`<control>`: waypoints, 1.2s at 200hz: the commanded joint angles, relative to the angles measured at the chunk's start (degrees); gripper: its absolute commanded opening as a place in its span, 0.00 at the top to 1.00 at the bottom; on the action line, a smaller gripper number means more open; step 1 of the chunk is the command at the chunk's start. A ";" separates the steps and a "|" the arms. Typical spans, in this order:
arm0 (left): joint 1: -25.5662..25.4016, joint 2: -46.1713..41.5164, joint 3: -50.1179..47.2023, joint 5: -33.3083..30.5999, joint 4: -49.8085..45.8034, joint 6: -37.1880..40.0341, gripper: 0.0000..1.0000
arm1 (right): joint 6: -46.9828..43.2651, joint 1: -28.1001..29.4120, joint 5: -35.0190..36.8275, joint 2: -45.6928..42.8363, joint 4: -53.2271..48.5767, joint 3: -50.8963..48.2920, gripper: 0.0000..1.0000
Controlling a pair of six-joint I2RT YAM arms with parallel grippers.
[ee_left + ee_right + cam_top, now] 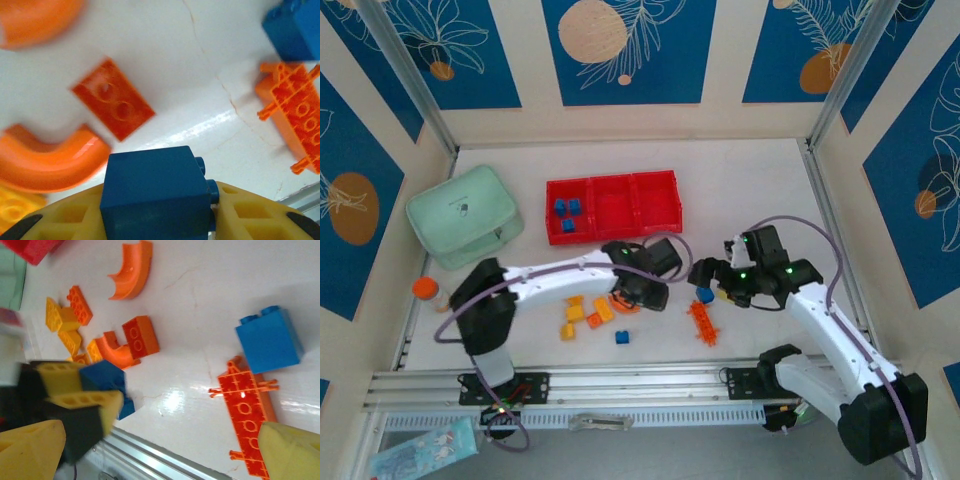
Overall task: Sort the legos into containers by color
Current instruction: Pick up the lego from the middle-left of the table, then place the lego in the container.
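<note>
blue brick (pixel 152 195) clamped in the left claw (pixel 156 227), yellow pads (pixel 250 217) tight on two opposite sides, studs toward view-right. On the table just ahead of that claw: flat orange brick (pixel 112 99). View-left of the claw: curved orange piece (pixel 45 160), with a yellow brick (pixel 12 207) tucked beside it. View-right: long studded orange piece (pixel 295 115), and past it a second blue brick (pixel 295 27). The clamped brick is off the table.

red tray (pixel 612 236) sits well beyond the left claw, toward the back wall. Its left compartment holds the sorted blue bricks (pixel 567 208).

right claw (pixel 160 455): jaws wide apart, gripping nothing. The long studded piece lies ahead between its fingers, nearer the view-right one. The second blue brick is just beside that piece's far end. The left claw and its brick sit near the view-left finger.
</note>
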 commanded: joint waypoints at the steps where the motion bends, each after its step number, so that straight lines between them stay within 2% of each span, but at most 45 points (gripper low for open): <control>1: 5.24 -6.16 -2.61 -4.24 -3.94 2.46 0.63 | 1.12 3.57 -0.96 2.32 4.01 3.02 0.01; 28: 13.16 -11.69 -3.61 -5.07 -4.95 6.50 0.63 | 2.37 8.92 0.64 7.17 8.11 5.98 0.01; 51: 20.28 -12.90 -1.59 -7.04 -6.96 11.05 0.63 | 2.46 13.47 2.81 12.41 10.28 9.60 0.01; 85: 30.78 -9.92 2.04 -4.85 -4.44 15.50 0.63 | 2.31 17.97 7.31 19.65 10.86 15.37 0.01; 114: 36.59 -3.87 7.02 -3.19 -2.02 17.82 0.63 | 2.92 18.94 8.65 23.44 11.87 18.40 0.01; 184: 42.86 14.41 22.31 -3.78 0.55 20.84 0.61 | 1.89 18.46 9.90 26.38 10.76 21.82 0.01; 210: 43.40 17.85 25.90 -4.45 -0.41 22.01 0.50 | 1.89 17.91 10.26 26.20 10.51 21.75 0.01; 240: 43.89 17.80 26.58 -3.40 -1.32 22.29 0.40 | 1.75 16.89 9.83 26.08 10.58 21.30 0.01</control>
